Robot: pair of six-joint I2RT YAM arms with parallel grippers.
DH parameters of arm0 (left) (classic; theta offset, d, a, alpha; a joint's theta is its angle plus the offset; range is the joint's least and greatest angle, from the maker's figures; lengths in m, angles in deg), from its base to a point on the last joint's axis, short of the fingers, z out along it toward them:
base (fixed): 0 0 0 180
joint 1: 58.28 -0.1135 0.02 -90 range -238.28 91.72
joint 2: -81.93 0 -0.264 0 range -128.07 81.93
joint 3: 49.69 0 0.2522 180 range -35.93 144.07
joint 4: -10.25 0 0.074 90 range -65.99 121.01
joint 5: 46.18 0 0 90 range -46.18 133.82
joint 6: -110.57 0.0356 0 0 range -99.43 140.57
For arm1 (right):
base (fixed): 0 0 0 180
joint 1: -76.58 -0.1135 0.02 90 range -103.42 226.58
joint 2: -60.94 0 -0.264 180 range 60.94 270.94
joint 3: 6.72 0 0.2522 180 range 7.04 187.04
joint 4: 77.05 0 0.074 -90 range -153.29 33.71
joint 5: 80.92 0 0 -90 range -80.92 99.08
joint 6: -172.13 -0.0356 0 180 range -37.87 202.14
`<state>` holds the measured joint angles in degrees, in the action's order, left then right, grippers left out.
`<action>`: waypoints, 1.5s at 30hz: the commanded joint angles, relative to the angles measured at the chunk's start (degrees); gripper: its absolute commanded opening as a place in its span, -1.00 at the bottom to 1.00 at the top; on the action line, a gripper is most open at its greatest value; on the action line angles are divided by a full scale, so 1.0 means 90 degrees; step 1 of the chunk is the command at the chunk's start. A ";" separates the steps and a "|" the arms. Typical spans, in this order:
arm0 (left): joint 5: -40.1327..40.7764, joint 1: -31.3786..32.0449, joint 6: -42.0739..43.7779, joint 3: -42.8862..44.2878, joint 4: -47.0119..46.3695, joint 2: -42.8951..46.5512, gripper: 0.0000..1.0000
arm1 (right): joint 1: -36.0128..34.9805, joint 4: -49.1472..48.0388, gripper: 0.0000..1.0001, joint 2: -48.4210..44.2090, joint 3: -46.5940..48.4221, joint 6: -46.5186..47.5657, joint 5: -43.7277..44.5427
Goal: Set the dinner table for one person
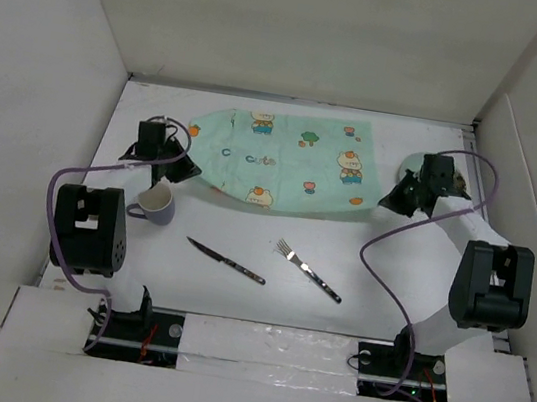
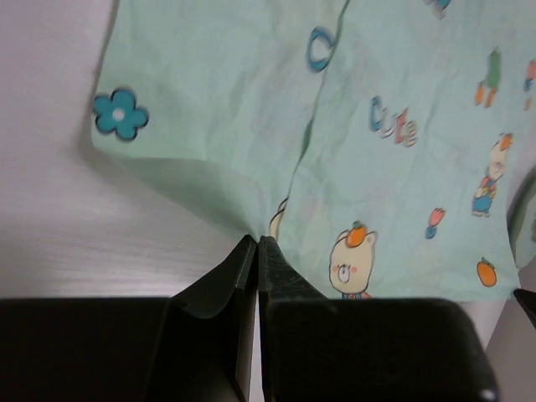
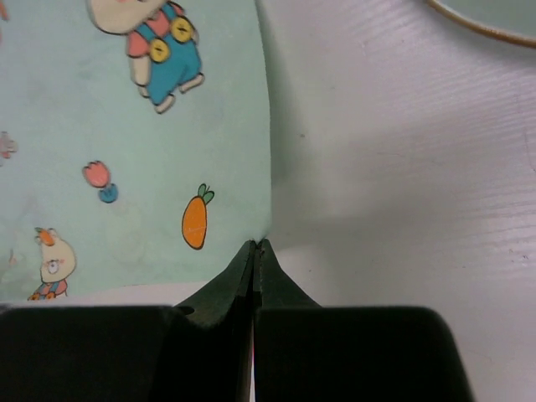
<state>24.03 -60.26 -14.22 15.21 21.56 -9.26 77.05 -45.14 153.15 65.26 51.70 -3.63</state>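
Note:
The mint-green cartoon placemat point(image 1: 290, 159) lies rumpled at the back middle of the white dinner table point(image 1: 370, 267). My left gripper point(image 1: 184, 170) is shut on the placemat's near left edge, seen in the left wrist view point(image 2: 258, 239) with cloth point(image 2: 377, 126) lifted at the tips. My right gripper point(image 1: 390, 201) is shut on the placemat's near right corner, seen in the right wrist view point(image 3: 256, 244) by an orange carrot print point(image 3: 194, 219). A knife point(image 1: 226, 260) and a fork point(image 1: 308, 270) lie in front. A purple mug point(image 1: 155, 202) stands at the left.
A plate point(image 1: 417, 166) sits at the back right, mostly behind my right gripper; its rim shows in the right wrist view point(image 3: 486, 21). White walls enclose the table on three sides. Purple cables loop beside both arms.

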 commanded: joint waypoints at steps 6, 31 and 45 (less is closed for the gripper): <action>-0.0291 -0.0015 -0.0421 0.2305 -0.0030 0.1080 -1.00 | -0.0199 0.0053 -1.00 -0.1337 0.2075 -0.0056 0.0220; 0.0011 -0.0015 -0.0871 0.6358 0.0976 -0.0373 -1.00 | -0.0062 0.0698 -1.00 0.0591 0.6527 -0.0085 0.0368; -0.0320 -0.0190 -0.1028 0.6795 0.0772 -0.1168 -1.00 | 0.0192 0.0748 -1.00 0.1457 0.7609 -0.0339 -0.0130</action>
<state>22.46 -60.91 -24.03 81.02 32.33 -25.00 78.08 -34.30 171.40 139.40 48.92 -2.75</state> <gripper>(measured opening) 0.007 0.009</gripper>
